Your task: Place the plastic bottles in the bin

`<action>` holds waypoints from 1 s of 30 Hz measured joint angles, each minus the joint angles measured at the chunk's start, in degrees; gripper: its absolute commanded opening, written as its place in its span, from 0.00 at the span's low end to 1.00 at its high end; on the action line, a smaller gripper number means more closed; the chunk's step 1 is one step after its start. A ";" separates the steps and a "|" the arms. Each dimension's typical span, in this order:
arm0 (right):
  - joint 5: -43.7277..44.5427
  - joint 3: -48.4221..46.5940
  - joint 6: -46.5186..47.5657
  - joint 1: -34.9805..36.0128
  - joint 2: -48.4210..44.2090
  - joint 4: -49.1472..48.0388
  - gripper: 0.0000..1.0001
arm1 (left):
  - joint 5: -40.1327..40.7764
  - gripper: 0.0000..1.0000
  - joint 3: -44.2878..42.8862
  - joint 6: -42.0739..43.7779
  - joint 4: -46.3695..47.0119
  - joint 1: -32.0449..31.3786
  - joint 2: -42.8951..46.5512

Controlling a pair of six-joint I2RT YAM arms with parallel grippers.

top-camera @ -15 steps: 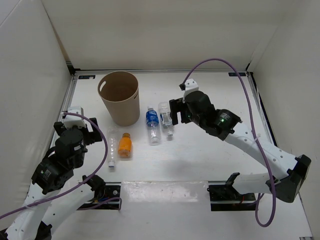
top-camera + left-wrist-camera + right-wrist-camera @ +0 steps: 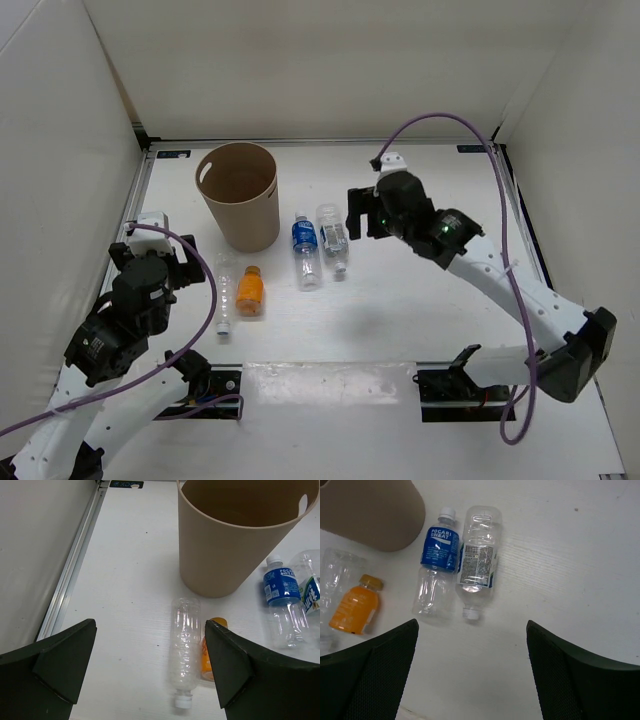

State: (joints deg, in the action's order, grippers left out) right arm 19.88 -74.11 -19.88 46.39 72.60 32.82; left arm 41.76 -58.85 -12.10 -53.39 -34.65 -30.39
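Four bottles lie on the white table right of and in front of the tan bin (image 2: pixel 240 195): the slim clear one (image 2: pixel 224 292), the short orange one (image 2: pixel 250 290), the blue-label one (image 2: pixel 305 250) and the pale-label one (image 2: pixel 333 238). My right gripper (image 2: pixel 362 212) is open and empty, held above the table just right of the pale-label bottle (image 2: pixel 477 562); the blue-label bottle (image 2: pixel 439 565) lies left of it. My left gripper (image 2: pixel 178 265) is open and empty, left of the slim clear bottle (image 2: pixel 184 650), with the orange bottle (image 2: pixel 210 652) and bin (image 2: pixel 235 540) ahead.
White walls enclose the table on the left, back and right. A metal rail (image 2: pixel 75 570) runs along the left edge. A purple cable (image 2: pixel 450 125) arcs over the right arm. Bare table lies right of the bottles and in front of them.
My right gripper has moved slightly back and right, away from the pale-label bottle. The left arm and the bottles have not moved.
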 measured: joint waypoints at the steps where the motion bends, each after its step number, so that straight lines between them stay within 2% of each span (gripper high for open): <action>1: -2.75 -0.02 -0.92 -2.51 0.83 -0.20 0.90 | 0.04 1.00 0.00 0.00 0.00 0.00 -0.02; 3: -8.52 -0.46 -2.82 -9.22 4.02 -0.31 0.90 | 0.09 1.00 0.00 0.00 0.00 0.00 -0.04; 5: -14.75 -3.48 -3.98 -15.80 10.97 0.92 0.90 | 0.15 1.00 0.00 0.00 -0.02 0.00 -0.04; 7: -18.18 -9.25 -3.98 -19.12 19.45 3.28 0.90 | 0.20 1.00 0.00 -0.02 -0.04 0.00 -0.04; 11: -20.92 -21.00 -3.43 -17.42 33.40 8.55 0.90 | 0.35 1.00 0.00 -0.02 -0.07 0.00 -0.04; 15: -22.77 -29.33 -2.89 -14.08 42.27 11.45 0.90 | 0.44 1.00 0.00 -0.02 -0.07 0.00 -0.04; 30: -25.35 -41.55 -2.32 -12.57 59.74 20.22 0.90 | 0.46 1.00 0.00 0.00 -0.07 0.00 0.09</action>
State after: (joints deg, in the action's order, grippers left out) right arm -5.48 -115.66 -22.20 33.82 132.33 53.04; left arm 42.22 -58.85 -12.10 -53.45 -34.65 -30.30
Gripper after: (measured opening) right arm 0.897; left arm 1.000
